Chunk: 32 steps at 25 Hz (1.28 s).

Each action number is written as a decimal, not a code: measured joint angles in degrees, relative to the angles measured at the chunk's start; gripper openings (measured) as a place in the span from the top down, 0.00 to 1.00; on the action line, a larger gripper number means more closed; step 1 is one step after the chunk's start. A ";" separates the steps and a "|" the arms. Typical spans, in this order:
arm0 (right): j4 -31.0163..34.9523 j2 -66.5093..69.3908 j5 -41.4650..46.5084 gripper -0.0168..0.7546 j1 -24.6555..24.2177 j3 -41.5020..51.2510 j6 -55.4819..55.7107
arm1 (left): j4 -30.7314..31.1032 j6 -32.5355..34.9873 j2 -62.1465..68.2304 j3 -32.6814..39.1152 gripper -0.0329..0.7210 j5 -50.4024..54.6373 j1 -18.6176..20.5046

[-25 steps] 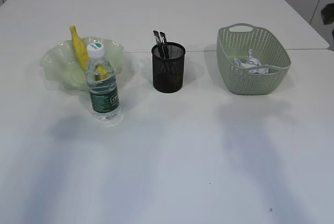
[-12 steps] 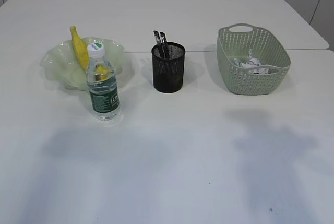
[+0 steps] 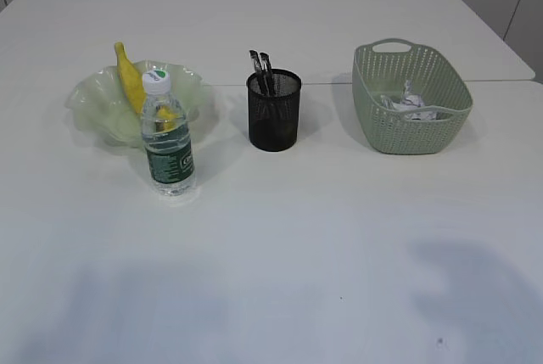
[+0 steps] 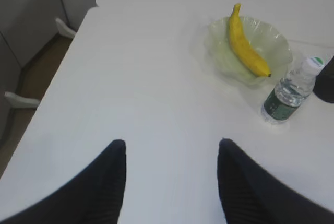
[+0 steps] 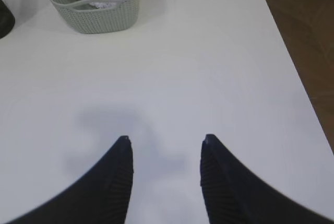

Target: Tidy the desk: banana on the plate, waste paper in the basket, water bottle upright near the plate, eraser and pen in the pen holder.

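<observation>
Shadows are sliding off the near bench [image 3: 280, 254] toward you, and the dark arm tip that sat at the right edge a second ago is gone, so you are seeing both arms pulling back with nothing in them. The left pincer [image 4: 171, 153] is hanging spread apart and empty over bare bench, and the right pincer [image 5: 166, 148] is likewise gaping and empty, having been widening over the last second.

That retreat is telling you the tidying looks finished. The banana [image 3: 129, 75] is lying in the plate [image 3: 93, 101] at the far left, its long axis running up and away from you, stem end poking above the wavy rim and dark tip resting low toward the water bottle [image 3: 167, 135]. That bottle is standing upright, cap up, just in front of the plate. The waste paper [image 3: 409, 103] is sitting inside the basket [image 3: 411, 131] at the right. Two pens [image 3: 261, 67] are standing nearly vertical in the pen holder [image 3: 273, 118], clip ends up, leaning slightly left. You cannot see the eraser; it may be hiding behind the mesh.
</observation>
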 joint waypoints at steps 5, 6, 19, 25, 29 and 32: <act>-0.24 -7.73 7.05 0.56 0.00 0.00 -2.28 | 0.00 3.08 -7.44 1.18 0.44 0.12 0.00; -0.24 -9.26 8.07 0.56 0.00 0.00 -2.44 | -0.43 3.89 -8.70 2.18 0.44 0.12 0.00; -0.24 -23.14 13.62 0.56 0.00 5.14 -4.48 | -8.95 9.25 -28.24 21.79 0.42 0.41 0.00; 0.55 -31.46 14.02 0.56 0.00 8.57 -7.31 | -11.23 10.61 -31.12 26.72 0.42 0.52 0.00; 5.06 -36.87 14.13 0.56 0.00 11.25 -9.93 | -11.45 11.14 -31.21 29.88 0.42 0.52 0.00; 7.29 -38.93 14.13 0.56 0.00 13.45 -12.40 | -11.34 12.10 -31.21 32.07 0.41 0.52 0.00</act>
